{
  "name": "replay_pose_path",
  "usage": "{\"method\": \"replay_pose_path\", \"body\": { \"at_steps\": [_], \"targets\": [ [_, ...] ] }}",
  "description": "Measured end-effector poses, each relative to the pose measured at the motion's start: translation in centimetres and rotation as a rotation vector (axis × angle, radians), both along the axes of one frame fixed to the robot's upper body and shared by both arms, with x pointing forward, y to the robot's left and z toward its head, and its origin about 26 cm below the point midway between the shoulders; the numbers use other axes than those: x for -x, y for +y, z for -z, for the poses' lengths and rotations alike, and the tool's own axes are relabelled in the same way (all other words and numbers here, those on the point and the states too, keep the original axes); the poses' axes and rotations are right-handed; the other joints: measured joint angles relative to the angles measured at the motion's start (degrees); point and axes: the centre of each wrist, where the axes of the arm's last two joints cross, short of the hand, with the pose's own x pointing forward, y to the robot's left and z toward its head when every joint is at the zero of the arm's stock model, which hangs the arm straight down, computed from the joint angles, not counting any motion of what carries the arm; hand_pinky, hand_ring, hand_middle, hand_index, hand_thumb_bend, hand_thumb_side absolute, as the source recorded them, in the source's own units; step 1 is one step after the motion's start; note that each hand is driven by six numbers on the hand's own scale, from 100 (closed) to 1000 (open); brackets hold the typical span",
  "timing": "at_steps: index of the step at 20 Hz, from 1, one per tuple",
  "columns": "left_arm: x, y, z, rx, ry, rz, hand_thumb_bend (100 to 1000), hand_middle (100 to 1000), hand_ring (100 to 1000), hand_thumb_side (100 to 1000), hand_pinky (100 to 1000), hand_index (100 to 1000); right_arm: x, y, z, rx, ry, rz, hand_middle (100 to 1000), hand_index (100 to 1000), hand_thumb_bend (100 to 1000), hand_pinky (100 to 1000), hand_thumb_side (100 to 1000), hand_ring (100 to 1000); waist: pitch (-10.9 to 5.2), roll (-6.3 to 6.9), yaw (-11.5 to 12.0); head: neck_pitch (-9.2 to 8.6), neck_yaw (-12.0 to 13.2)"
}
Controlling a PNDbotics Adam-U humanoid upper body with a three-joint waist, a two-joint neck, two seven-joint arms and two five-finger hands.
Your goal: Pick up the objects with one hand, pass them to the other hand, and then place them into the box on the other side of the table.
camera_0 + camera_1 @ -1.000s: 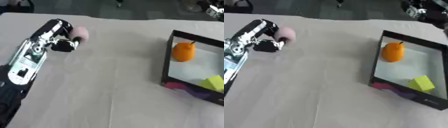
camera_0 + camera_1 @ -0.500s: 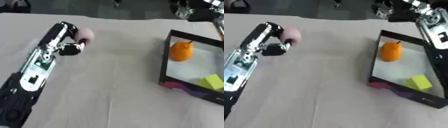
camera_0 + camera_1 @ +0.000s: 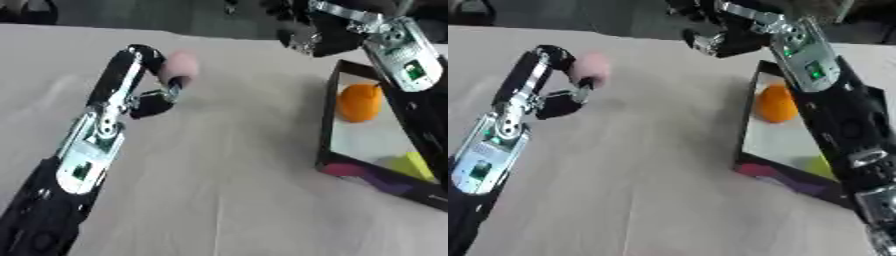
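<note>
A small pink object (image 3: 181, 63) is held by my left hand (image 3: 154, 82), whose fingers and thumb curl round it, raised above the table at upper left. My right hand (image 3: 710, 31) hangs at the top centre, its arm crossing over the box; its fingers are blurred against the dark background. The black box (image 3: 327, 140) with a pale floor stands on the right. Inside it lie an orange fruit (image 3: 360, 102) and a yellow-green block (image 3: 416, 165); there is a purple-magenta (image 3: 367, 178) pattern on the outside of the near wall.
The pale cloth-covered table (image 3: 219, 180) stretches between my left arm and the box. Dark shapes stand beyond the far edge of the table.
My left hand has carried the pink object a little rightward. My right arm has come in from the upper right and now reaches over the box toward the centre.
</note>
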Motion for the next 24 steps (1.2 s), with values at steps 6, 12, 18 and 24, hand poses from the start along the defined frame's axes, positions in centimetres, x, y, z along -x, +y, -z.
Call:
{"method": "replay_pose_path", "body": {
  "at_steps": [6,12,18,24],
  "targets": [
    [0.1,-0.6,0.2,0.042,-0.032,0.037,100,497,578,100,777,512,-0.9,1.8,0.7,0.076,0.015,-0.054,995,1000,100,1000,489,1000,0.0,-0.17,0.3,0.0,-0.55],
    [0.2,-1.0,0.3,0.094,-0.047,0.111,100,494,576,100,782,510,-1.7,3.2,1.4,0.123,-0.005,-0.082,991,1000,100,1000,471,1000,0.0,-0.17,0.63,0.0,-1.08],
    [0.2,-1.5,0.6,0.128,-0.036,0.173,100,492,574,100,785,508,-2.1,4.3,2.0,0.134,-0.013,-0.103,986,1000,100,1000,433,1000,0.0,-0.4,0.95,-0.02,-1.54],
    [0.2,-1.7,0.7,0.136,-0.028,0.219,100,491,575,100,785,507,-2.3,5.1,2.3,0.132,-0.035,-0.106,980,1000,100,1000,420,1000,0.0,-0.4,1.2,-0.04,-1.68]
  ]
}}
